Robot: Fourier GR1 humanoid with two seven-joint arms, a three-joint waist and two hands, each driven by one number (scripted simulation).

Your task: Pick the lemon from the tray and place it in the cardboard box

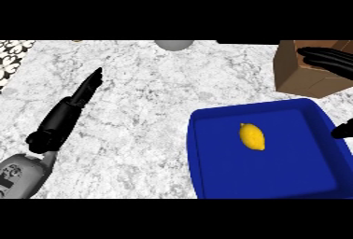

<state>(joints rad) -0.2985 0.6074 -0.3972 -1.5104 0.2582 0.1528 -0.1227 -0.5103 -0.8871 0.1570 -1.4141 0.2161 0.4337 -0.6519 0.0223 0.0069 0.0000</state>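
A yellow lemon (252, 136) lies in the blue tray (207, 163), a little above the tray's middle. The brown cardboard box (300, 77) stands just behind the tray at the upper right. My right hand (329, 59) comes in from the right edge, open, with its straight fingers stretched over the box's top and its thumb (342, 130) showing lower down over the tray's right rim. It is to the right of the lemon and apart from it. My left hand (77, 100) rests open at the left, fingers straight and pointing away.
A grey round object (173, 44) sits at the counter's far edge, top centre. A patterned black and white surface (12, 58) borders the marble counter at the upper left.
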